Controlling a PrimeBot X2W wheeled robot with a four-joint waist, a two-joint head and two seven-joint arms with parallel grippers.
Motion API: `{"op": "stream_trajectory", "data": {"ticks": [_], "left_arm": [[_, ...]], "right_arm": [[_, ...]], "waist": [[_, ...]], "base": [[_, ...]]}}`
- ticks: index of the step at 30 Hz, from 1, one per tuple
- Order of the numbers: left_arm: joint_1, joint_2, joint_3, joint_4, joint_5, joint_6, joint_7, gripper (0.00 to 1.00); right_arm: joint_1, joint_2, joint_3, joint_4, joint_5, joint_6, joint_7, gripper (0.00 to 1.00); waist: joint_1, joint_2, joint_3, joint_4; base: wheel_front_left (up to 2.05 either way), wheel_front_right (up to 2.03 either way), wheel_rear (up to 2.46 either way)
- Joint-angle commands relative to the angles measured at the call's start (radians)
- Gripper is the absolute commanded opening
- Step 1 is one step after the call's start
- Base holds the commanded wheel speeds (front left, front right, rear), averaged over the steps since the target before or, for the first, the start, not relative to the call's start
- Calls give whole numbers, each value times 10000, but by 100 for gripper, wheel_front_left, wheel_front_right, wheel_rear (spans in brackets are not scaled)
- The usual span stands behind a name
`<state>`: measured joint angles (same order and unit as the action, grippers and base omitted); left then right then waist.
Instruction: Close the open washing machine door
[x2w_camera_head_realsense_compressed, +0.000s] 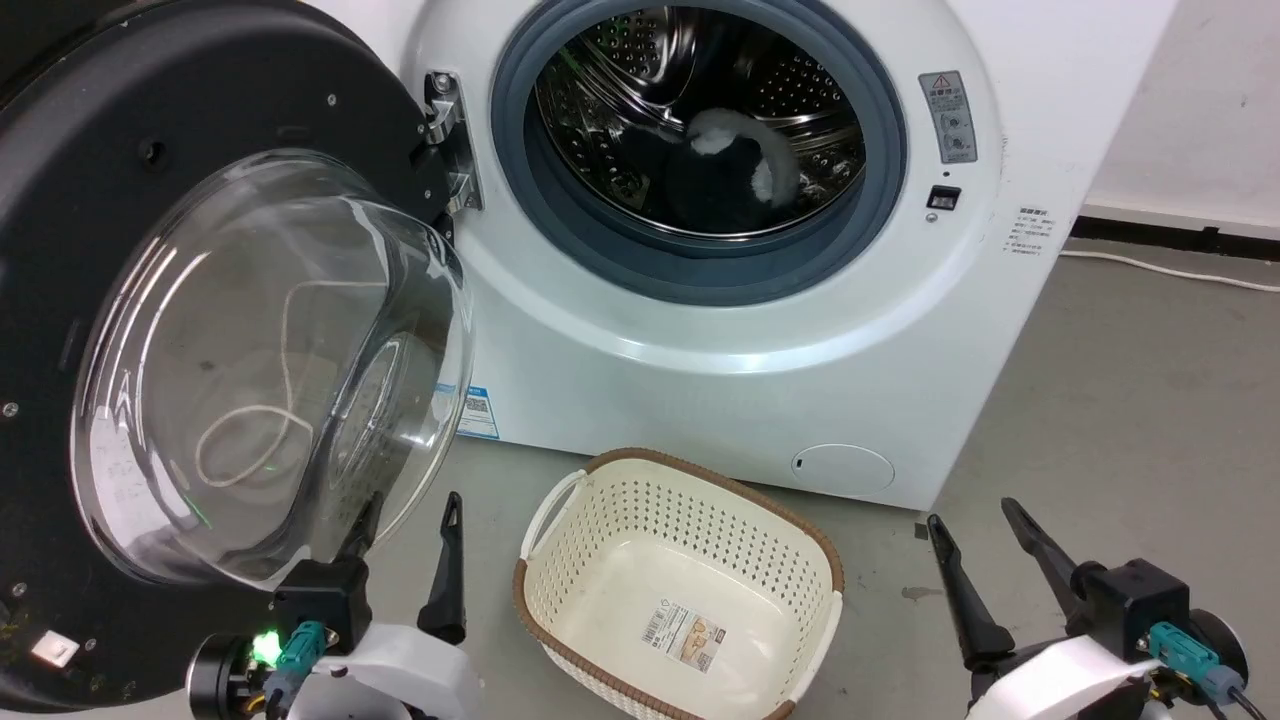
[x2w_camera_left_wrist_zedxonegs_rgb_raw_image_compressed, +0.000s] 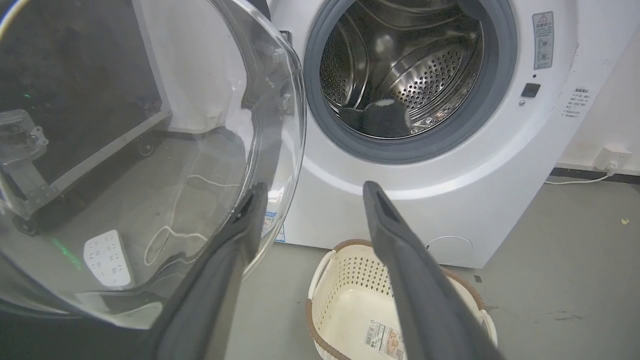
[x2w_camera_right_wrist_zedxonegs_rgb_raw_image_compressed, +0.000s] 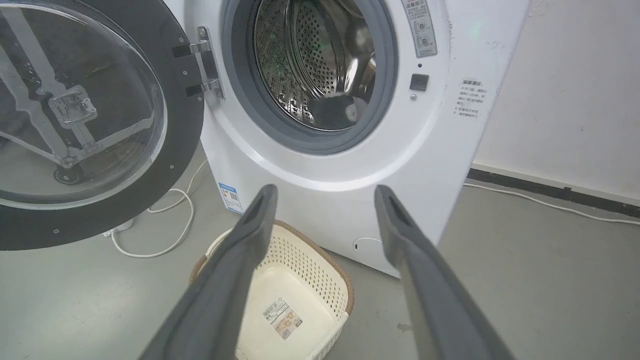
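Grey floor (x2w_camera_head_realsense_compressed: 1150, 400); both jaws wide, empty

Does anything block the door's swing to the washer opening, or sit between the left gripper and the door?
Nothing visible does. The dark laundry lies inside the drum; the basket stands on the floor, seemingly below the washing machine door. The open left gripper is right beside its glass.

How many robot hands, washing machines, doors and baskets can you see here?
Robot hands: 2 (left hand, right hand)
Washing machine: 1
Door: 1
Basket: 1
Total: 5
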<state>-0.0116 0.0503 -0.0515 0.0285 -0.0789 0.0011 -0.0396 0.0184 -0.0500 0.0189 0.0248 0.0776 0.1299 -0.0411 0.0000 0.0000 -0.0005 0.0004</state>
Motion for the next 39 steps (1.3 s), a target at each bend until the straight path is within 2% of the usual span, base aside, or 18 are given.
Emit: {"op": "stream_trajectory", "data": {"ticks": [1,11,22,26,27,29,30,31,33,34,37,39], "left_arm": [[36,0,-70,64,-165,59,-114,0],[-111,1,-177,-175,-284,-36,-302,0],[-929,0,869,-2110,-214,52,-532,0],[-1245,0,2045,-2802,-249,191,-636,0],[-1245,0,2045,-2802,-249,191,-636,0],[-1381,5,2950,-3064,-339,272,-699,0],[-1381,5,2950,-3064,-339,272,-699,0],[-1475,14,3587,-3137,-466,314,-741,0],[-1529,24,3908,-3149,-542,331,-762,0],[-1603,64,4464,-3019,-723,319,-804,0],[-1652,126,4860,-2647,-936,264,-845,0],[-1796,423,5277,-1790,-1222,205,-795,0]], "right_arm": [[158,0,48,47,153,2,-101,100],[234,-1,108,149,492,2,-288,100],[376,-1,232,317,959,3,-518,100],[440,-1,285,394,1164,3,-622,100],[440,-1,285,394,1164,3,-622,100],[502,-1,296,435,1284,3,-685,100],[502,-1,296,435,1284,3,-685,100],[550,-1,288,457,1361,3,-727,100],[570,-1,283,467,1402,3,-748,100],[612,-1,263,482,1492,4,-789,100],[646,-1,247,496,1579,4,-831,100],[648,-1,248,506,1645,4,-894,100]], "waist": [[0,0,0,4],[0,0,-19,73],[0,0,-112,508],[0,0,-159,823],[0,0,-159,823],[0,0,-168,1042],[0,0,-168,1042],[0,0,-166,1201],[0,0,-159,1283],[0,0,-138,1462],[0,0,-89,1646],[0,0,51,1884]], "base": [[0,0,0],[0,0,0],[0,0,0],[0,0,0],[0,0,0],[0,0,0],[0,0,0],[0,0,0],[0,0,0],[0,0,0],[0,0,0],[0,0,0]]}}
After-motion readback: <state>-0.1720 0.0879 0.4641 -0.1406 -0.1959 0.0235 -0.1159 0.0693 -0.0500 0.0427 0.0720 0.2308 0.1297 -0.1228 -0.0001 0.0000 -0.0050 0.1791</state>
